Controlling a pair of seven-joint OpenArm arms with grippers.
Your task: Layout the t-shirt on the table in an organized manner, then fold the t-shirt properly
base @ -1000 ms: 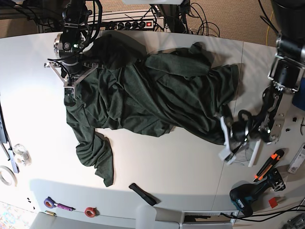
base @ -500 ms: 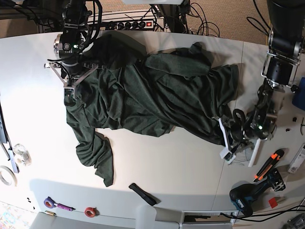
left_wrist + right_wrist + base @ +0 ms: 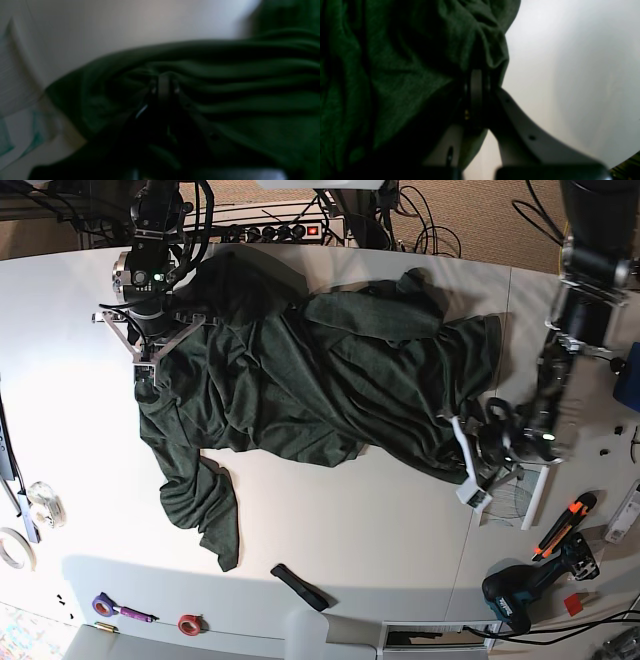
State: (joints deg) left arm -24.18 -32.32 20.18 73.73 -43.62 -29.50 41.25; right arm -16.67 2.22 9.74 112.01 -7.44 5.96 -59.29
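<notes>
White table (image 3: 350, 525), overhead light. Dark green t-shirt (image 3: 300, 380) crumpled across far half, one sleeve trailing toward near edge. Left gripper (image 3: 163, 80) clamped on bunched fold of cloth. Right gripper (image 3: 476, 75) pinched tight on cloth edge.

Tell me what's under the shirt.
The shirt lies crumpled on the white table, which shows around it. The right hand and left hand each pinch an edge fold. Anything else beneath the cloth is covered.
</notes>
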